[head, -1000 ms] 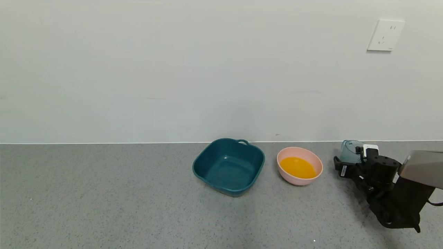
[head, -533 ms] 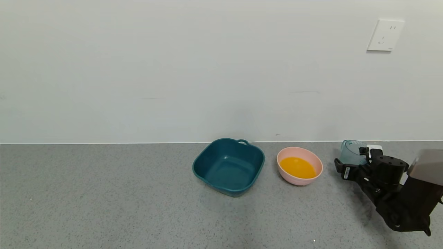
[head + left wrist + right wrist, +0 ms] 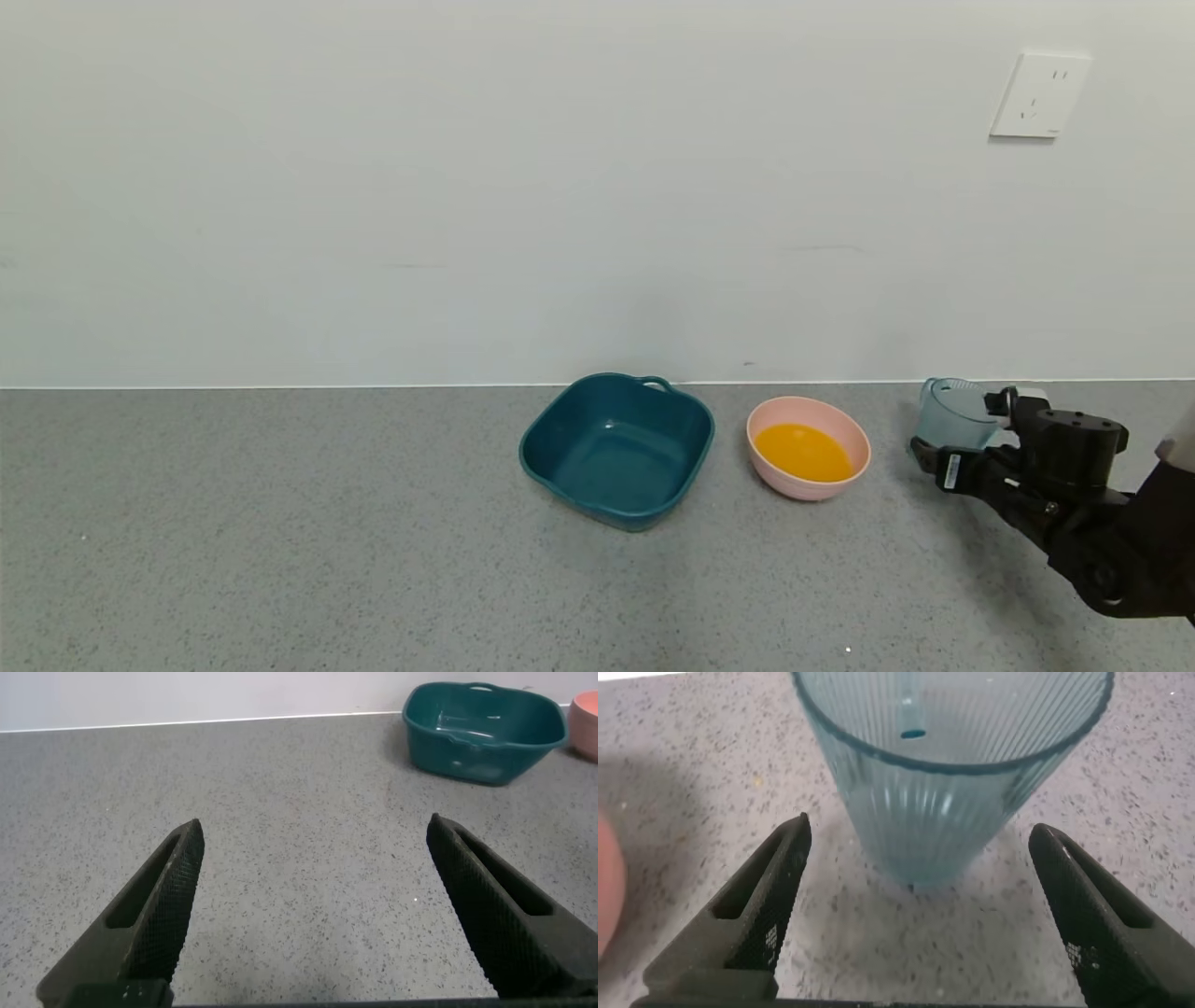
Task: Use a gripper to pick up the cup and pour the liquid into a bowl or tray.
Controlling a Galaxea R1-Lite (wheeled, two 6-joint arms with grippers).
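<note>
Speckled grey counter [image 3: 280, 541]: the empty ribbed cup [image 3: 950, 413] is seen set down right of the pink bowl [image 3: 808, 448], now holding the orange liquid [image 3: 803, 452], as the right hand [image 3: 920, 924], fingers spread, is drawn back, suggesting pouring is finished.

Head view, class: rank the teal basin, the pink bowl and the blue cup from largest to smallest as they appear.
1. Teal basin, clearly the widest.
2. Pink bowl, holding orange liquid.
3. Blue cup, smallest; the right gripper hides part of it, but the ranking holds.
</note>
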